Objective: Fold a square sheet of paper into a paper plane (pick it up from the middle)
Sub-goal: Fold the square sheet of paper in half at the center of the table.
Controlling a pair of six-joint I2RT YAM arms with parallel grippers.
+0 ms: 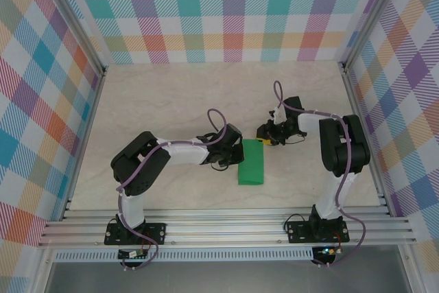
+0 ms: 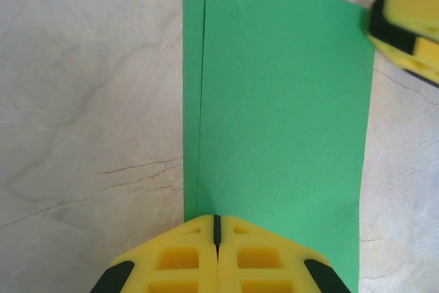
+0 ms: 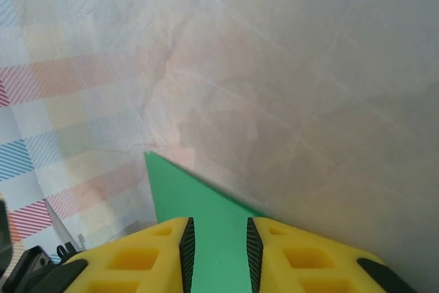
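The square sheet of paper [image 1: 251, 162] lies flat on the table, folded in half into a green rectangle; one layer's edge shows as a narrow strip along the left of the paper [image 2: 281, 114]. My left gripper [image 1: 233, 156] is shut, its yellow tips [image 2: 217, 219] resting on the paper by its left edge, beside that strip. My right gripper [image 1: 266, 139] hovers at the paper's far right corner, with a yellow finger [image 2: 408, 25] showing by that corner. Its jaws [image 3: 216, 238] stand apart, and the green corner [image 3: 199, 200] shows between them, untouched by the pads.
The pale marbled tabletop [image 1: 171, 94] stretches behind and to the left of the paper. Checked cloth walls [image 1: 226, 12] and aluminium frame posts [image 1: 357, 101] enclose the workspace. The rail with the arm bases [image 1: 226, 228] runs along the near edge.
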